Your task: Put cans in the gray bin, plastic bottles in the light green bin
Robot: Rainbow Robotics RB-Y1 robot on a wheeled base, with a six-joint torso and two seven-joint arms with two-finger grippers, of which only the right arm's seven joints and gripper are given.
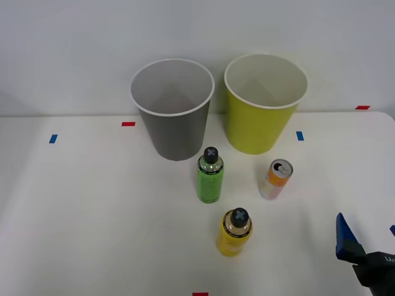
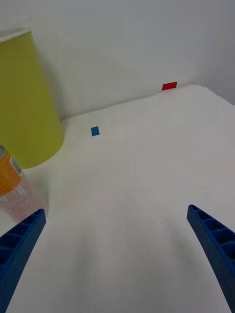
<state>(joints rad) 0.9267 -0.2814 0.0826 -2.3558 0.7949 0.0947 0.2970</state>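
— What's on the tabletop [image 1: 92, 209]?

— I see a smooth white surface. The tapered gray bin [image 1: 173, 117] stands at 12 o'clock, with the light green bin [image 1: 262, 111] beside it, both white-rimmed. The green bottle [image 1: 210, 176] stands in front of the gray bin, the yellow bottle [image 1: 234, 232] nearer me, and the orange-and-white can [image 1: 276, 179] at 3 o'clock of the green one.

— And the fingers [image 2: 117, 254]?

— My right fingers are spread wide, ribbed blue, holding nothing, and cut off at 5 o'clock.

Right gripper [image 2: 117, 259] low over table, jaws spread wide
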